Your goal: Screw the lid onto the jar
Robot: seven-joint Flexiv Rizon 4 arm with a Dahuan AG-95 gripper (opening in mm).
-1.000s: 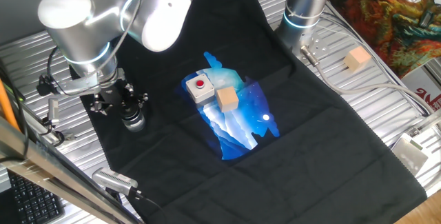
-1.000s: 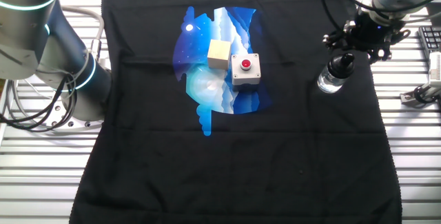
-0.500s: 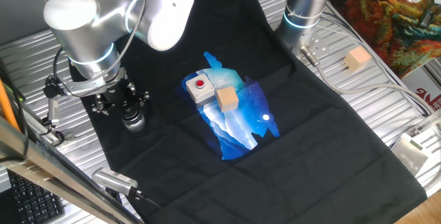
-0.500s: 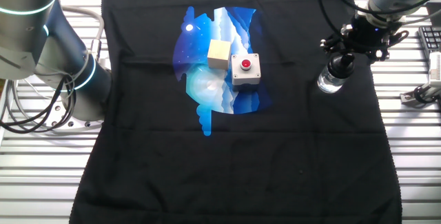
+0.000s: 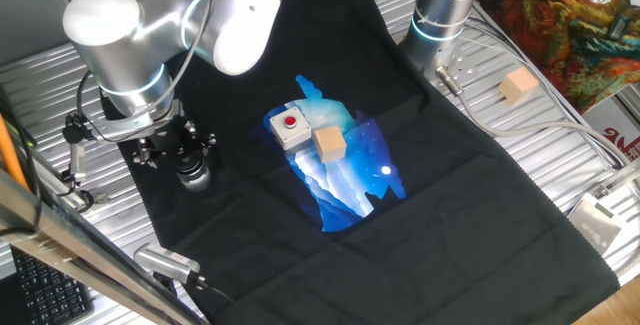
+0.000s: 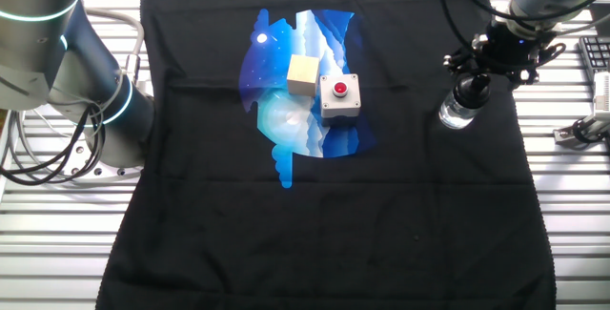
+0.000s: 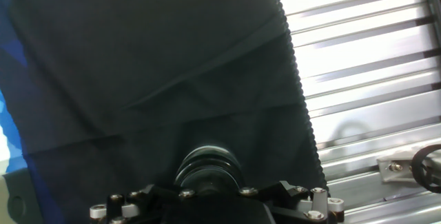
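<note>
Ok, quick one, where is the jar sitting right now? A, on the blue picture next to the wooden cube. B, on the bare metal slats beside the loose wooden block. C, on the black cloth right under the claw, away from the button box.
C: the jar stands on the black cloth directly beneath the claw, well apart from the button box and the wooden cube on the blue picture.

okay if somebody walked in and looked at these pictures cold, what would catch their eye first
Probably the bright blue and white print in the middle of the black cloth, with the grey box with a red button and a tan wooden cube sitting on it. Next, the gripper at the cloth's edge, down over the clear glass jar with the black lid on top.
</note>
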